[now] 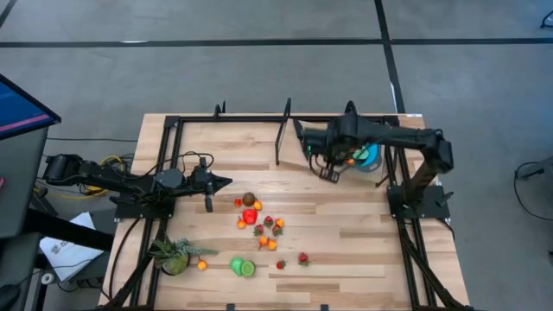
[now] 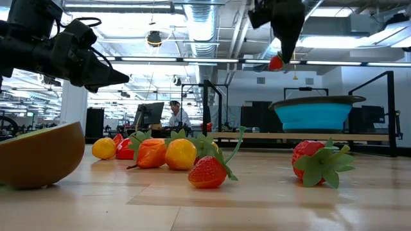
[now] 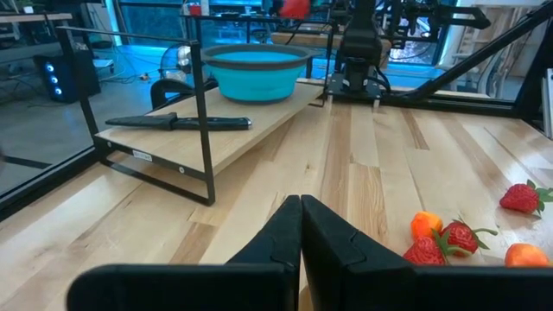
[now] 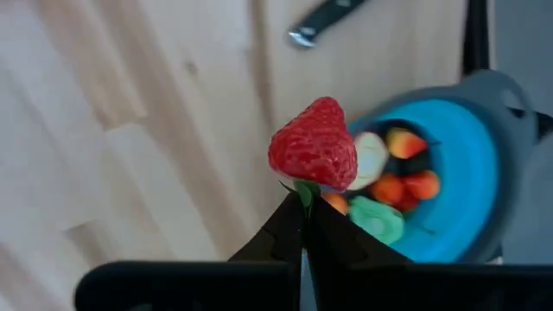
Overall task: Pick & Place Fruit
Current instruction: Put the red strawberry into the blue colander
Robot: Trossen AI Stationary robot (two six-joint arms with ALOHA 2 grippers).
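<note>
My right gripper hangs high over the table's far right part, shut on a red toy strawberry, just beside the blue bowl. The bowl stands on a raised wooden shelf and holds several fruits. More toy fruits lie loose on the table's middle: strawberries, orange pieces, a green slice. My left gripper is shut on nothing and points level at the table's left, above the board. My right gripper pinches the strawberry's green leafy cap between its two fingertips. The fingers point down from above. The red body hangs below the tips, lifted clear, well above the table and level with the space over the bowl's rim.
A black-handled knife lies on the raised shelf beside the bowl. A spiky green plant sits at the near left. Black frame rails border the shelf and table edges. A brown half fruit lies near the front.
</note>
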